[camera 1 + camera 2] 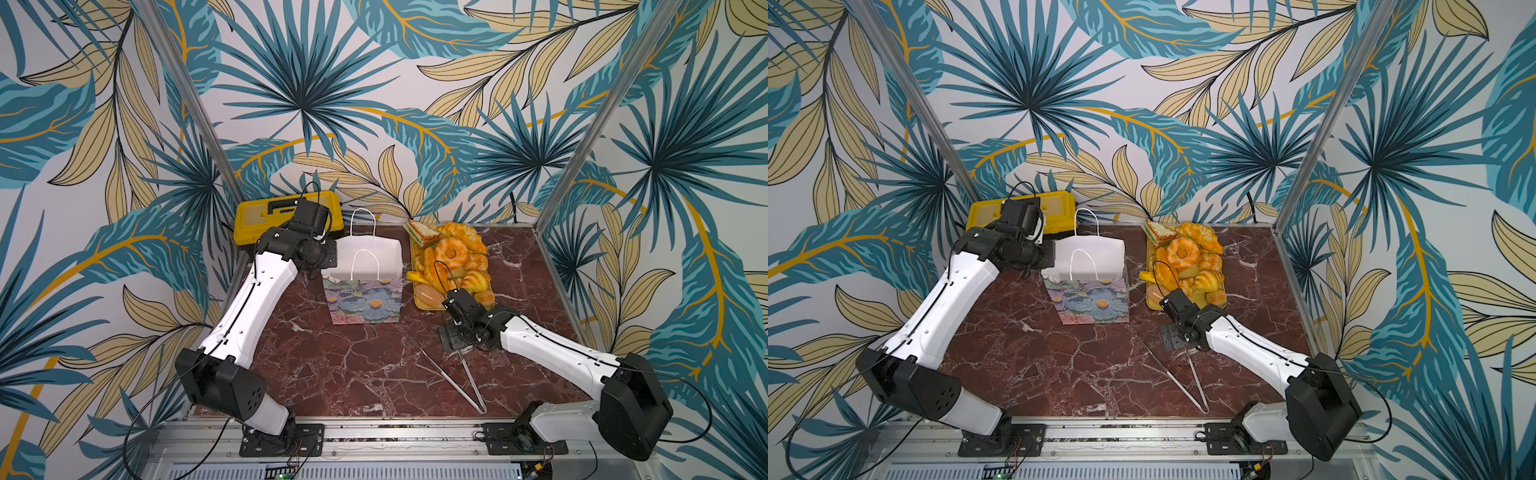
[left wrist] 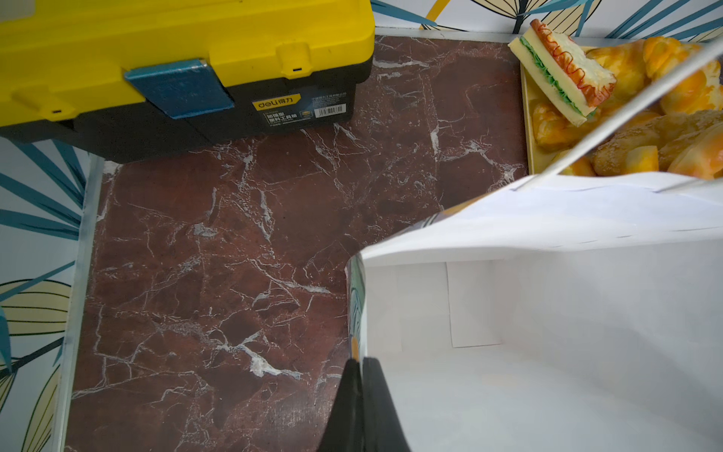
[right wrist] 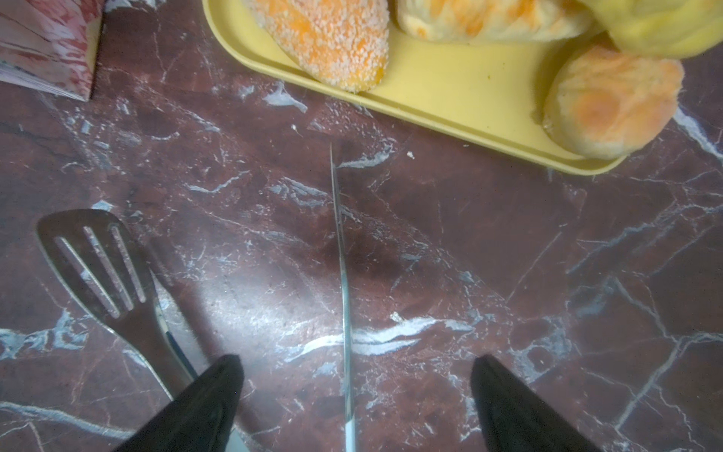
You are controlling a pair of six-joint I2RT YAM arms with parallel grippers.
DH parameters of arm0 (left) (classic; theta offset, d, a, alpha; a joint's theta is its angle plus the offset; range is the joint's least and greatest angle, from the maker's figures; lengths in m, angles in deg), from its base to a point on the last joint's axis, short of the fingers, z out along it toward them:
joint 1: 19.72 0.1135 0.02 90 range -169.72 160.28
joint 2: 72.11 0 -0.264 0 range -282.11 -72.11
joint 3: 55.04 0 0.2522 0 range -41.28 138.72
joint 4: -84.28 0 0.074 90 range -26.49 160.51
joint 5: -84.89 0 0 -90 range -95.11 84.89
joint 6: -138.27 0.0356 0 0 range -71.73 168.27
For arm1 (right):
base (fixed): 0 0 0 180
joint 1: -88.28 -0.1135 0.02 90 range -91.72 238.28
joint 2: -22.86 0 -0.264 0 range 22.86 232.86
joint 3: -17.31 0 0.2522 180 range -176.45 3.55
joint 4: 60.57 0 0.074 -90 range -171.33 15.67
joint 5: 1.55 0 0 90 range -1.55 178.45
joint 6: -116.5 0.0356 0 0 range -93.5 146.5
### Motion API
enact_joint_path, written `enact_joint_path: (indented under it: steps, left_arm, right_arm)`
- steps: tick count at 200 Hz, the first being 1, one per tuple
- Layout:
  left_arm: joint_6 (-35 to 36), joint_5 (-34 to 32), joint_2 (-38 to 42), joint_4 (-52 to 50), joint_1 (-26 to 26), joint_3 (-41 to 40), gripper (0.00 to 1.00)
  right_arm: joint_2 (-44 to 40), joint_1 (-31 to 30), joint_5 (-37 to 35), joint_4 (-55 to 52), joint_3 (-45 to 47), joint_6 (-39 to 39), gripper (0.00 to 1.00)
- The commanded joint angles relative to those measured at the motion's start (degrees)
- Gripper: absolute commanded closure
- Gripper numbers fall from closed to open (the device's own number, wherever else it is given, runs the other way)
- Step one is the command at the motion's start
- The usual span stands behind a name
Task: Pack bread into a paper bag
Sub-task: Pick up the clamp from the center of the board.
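My left gripper (image 2: pixel 362 364) pinches the paper bag (image 2: pixel 547 313) at its rim, my right gripper (image 3: pixel 356 358) gapes over the tongs (image 3: pixel 94 266) — a hard tug could topple it

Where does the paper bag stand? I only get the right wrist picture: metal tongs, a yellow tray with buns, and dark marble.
Observer: In both top views the paper bag stands upright and open beside the yellow tray, on the side nearer the left arm.
Visitor: Is anything inside it?
Observer: Nothing shows. The left wrist view looks down into it and finds only white paper.
Visitor: Does something hold it?
Observer: Yes, the left gripper is shut on the bag's side wall at the rim.
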Motion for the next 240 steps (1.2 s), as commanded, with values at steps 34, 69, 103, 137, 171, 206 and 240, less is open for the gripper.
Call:
enact_joint_path:
  steps: [34,69,103,137,171,206,240]
  left_arm:
    - [0.12,-1.82,0.62,0.24,-0.18,1.66,1.0]
    - [-0.12,-2.09,1.02,0.34,-0.13,1.28,1.0]
    - [-0.37,-2.09,1.51,0.75,-0.1,0.49,1.0]
    - [-0.41,-2.11,1.75,1.17,-0.17,-0.21,1.0]
    - [-0.32,-1.82,1.76,1.48,-0.17,-0.68,1.0]
    - [-0.26,-1.26,1.87,1.93,-0.11,-1.06,1.0]
    - [-0.26,-1.18,2.3,2.22,-0.12,-1.4,1.0]
  right_arm:
    - [7.75,-0.27,-2.27,-0.96,-1.53,0.69,0.04]
    - [13.08,-0.25,-0.81,0.77,-4.21,-0.18,0.06]
    - [15.88,-0.15,-0.52,0.76,-5.16,0.11,0.13]
    - [17.52,-0.14,0.22,0.79,-4.83,1.52,0.39]
    - [18.07,0.03,1.0,0.69,-4.21,2.36,0.49]
    - [16.67,0.12,0.69,-0.04,-3.4,2.65,0.69]
    - [15.29,0.07,-0.12,-2.58,-3.27,3.08,0.82]
